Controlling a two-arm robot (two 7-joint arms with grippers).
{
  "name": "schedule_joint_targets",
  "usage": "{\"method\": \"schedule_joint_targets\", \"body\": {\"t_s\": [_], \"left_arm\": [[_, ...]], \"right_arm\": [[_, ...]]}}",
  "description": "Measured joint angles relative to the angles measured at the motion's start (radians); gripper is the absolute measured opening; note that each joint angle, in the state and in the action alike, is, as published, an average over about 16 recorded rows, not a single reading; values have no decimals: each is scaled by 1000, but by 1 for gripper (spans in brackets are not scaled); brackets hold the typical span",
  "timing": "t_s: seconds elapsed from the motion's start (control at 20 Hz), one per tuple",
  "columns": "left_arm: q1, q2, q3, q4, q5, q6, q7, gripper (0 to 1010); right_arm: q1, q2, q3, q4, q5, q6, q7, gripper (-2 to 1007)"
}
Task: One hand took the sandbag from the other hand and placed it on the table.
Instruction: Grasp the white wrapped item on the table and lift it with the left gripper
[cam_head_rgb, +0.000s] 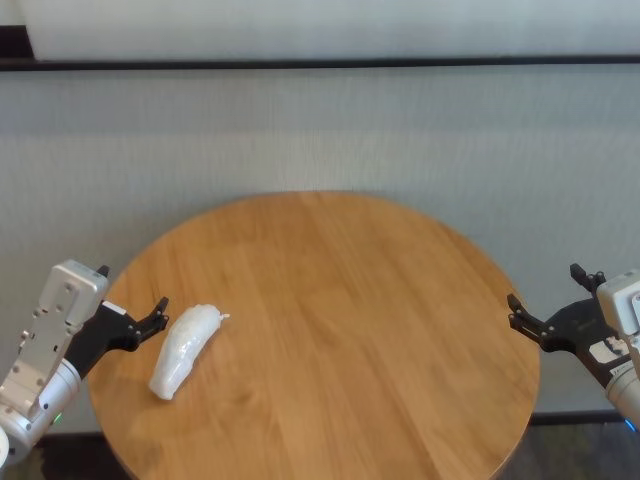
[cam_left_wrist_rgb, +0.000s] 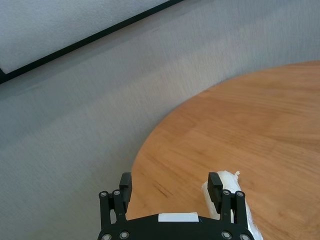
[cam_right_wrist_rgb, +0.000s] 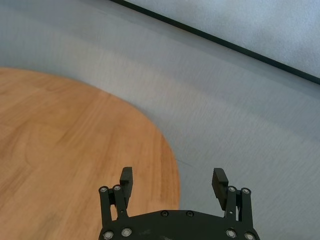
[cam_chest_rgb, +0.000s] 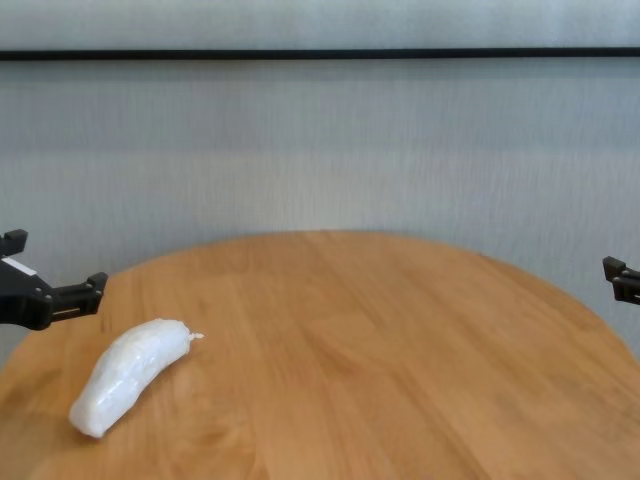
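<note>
Sandbag lies flat on your table, close to its left edge, held by nothing. Its long axis runs diagonally: pinched end points away from you and slightly toward the table's middle, blunt end points toward the near-left rim. Your left gripper hovers over the left edge just beside the bag's pinched end, fingers spread wide, nothing between them. Your right gripper sits at the table's right edge, well apart from the bag, fingers also spread and empty.
</note>
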Motion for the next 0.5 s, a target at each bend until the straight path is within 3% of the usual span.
{"method": "schedule_joint_targets", "body": {"t_s": [0.5], "left_arm": [[0, 0, 0, 0, 0, 0, 0, 1000]], "right_arm": [[0, 0, 0, 0, 0, 0, 0, 1001]]}}
